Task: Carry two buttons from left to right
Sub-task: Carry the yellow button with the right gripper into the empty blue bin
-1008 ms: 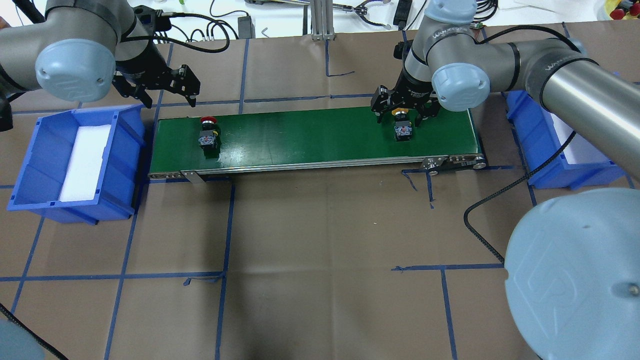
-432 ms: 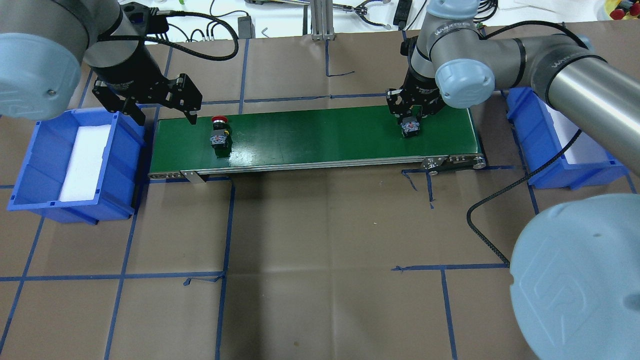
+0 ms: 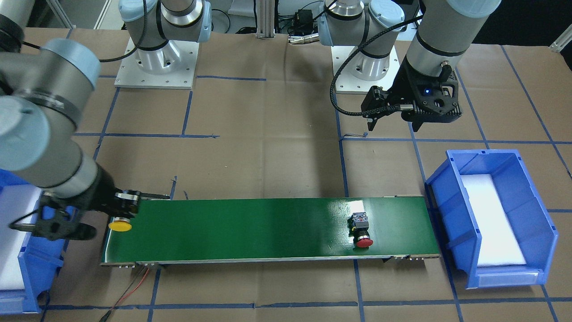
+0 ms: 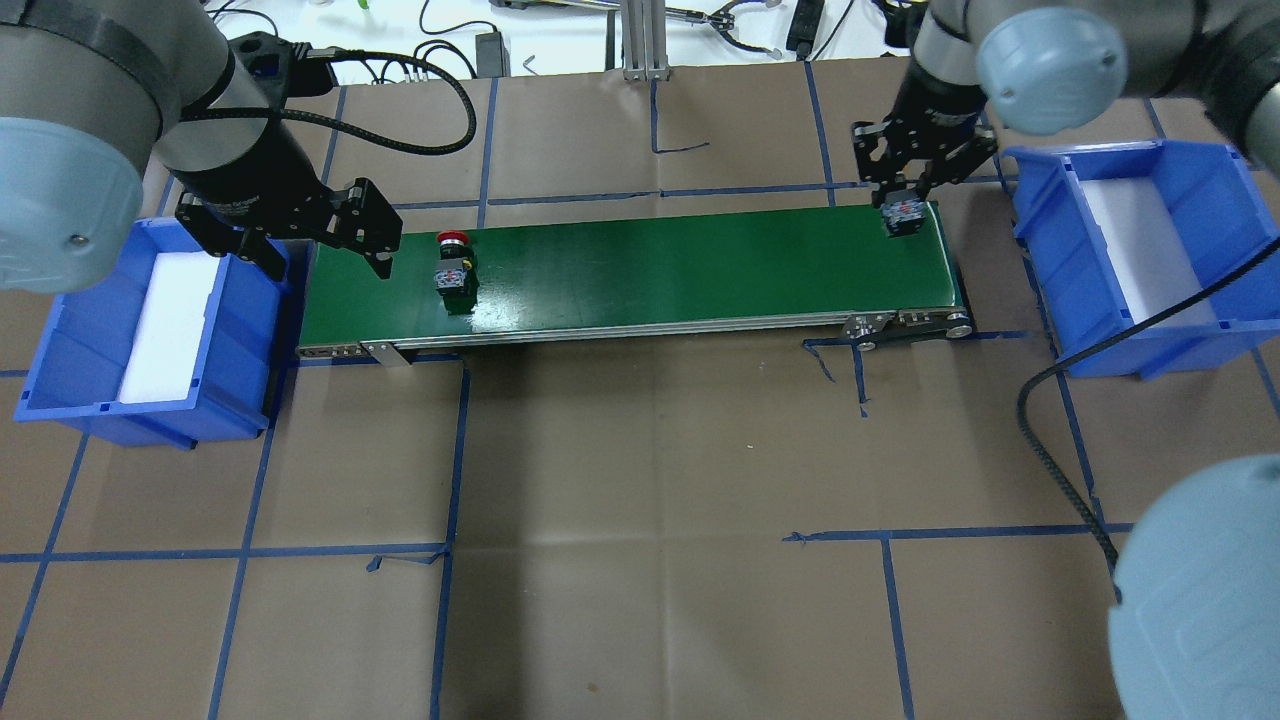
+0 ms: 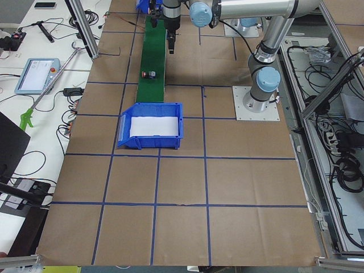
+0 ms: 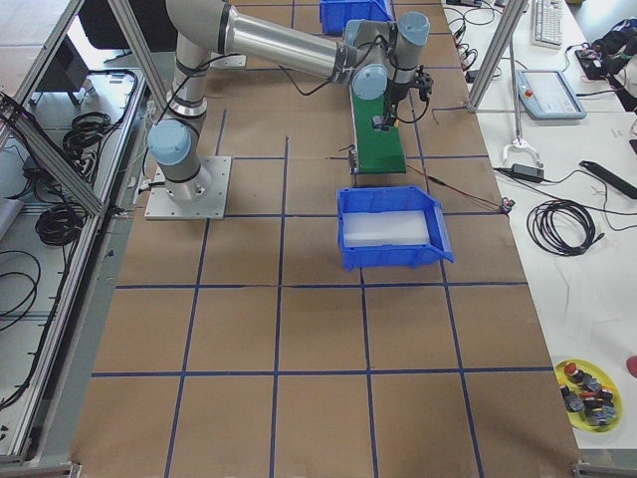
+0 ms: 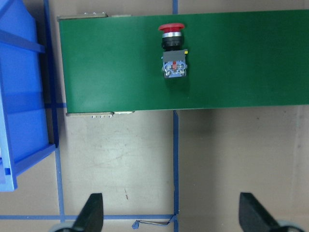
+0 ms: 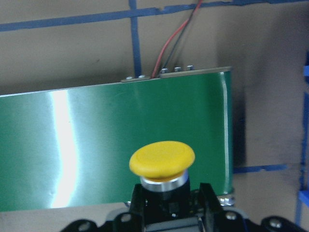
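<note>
Blue plastic makes up both containers on the worktop (image 4: pixel 650 500). The left bin (image 4: pixel 60 330) stands just beside the left end of the green belt (image 4: pixel 650 270), and the right bin (image 4: pixel 1040 215) stands just beside its right end. Each bin holds a white foam pad that covers its floor, and I see no other thing inside either of them.

The red button (image 4: pixel 453 268) lies on its side on the belt, near the left end and about midway between the two long edges. Its long axis runs across the belt: the red cap points to the far edge, away from the robot, and the grey block body points to the near edge.

The yellow button (image 3: pixel 120 226) is at the right end of the belt, close to the far edge. The right gripper (image 4: pixel 905 200) holds it by the black body, with the fingers closed narrow on both sides. This button also has its axis across the belt, the yellow cap pointing away from the robot. It is held up off the belt.

The left gripper (image 4: pixel 328 262) hangs over the table on the robot's side of the belt, near its left end, beside the left bin. Its fingers (image 7: pixel 92 215) are spread wide with nothing between them, and the red button is well apart from them.
</note>
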Available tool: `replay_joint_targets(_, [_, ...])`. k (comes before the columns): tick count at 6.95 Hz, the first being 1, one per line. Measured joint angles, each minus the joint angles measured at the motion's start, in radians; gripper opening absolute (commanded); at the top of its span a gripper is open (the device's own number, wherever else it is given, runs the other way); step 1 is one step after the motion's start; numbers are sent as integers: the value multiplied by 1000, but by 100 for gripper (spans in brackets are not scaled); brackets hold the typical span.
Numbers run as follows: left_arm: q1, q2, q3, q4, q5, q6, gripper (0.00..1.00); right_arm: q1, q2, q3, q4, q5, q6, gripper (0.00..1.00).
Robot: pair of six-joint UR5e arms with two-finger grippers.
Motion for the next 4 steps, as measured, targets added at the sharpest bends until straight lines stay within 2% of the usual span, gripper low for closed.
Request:
replay_joint_targets(2, [0, 1, -2, 0, -1, -2, 100, -203, -55, -25, 60, -12, -227, 6])
replay_joint_targets(4, [0, -1, -1, 1, 0, -3, 100, -380, -57, -17, 55, -17, -472, 4])
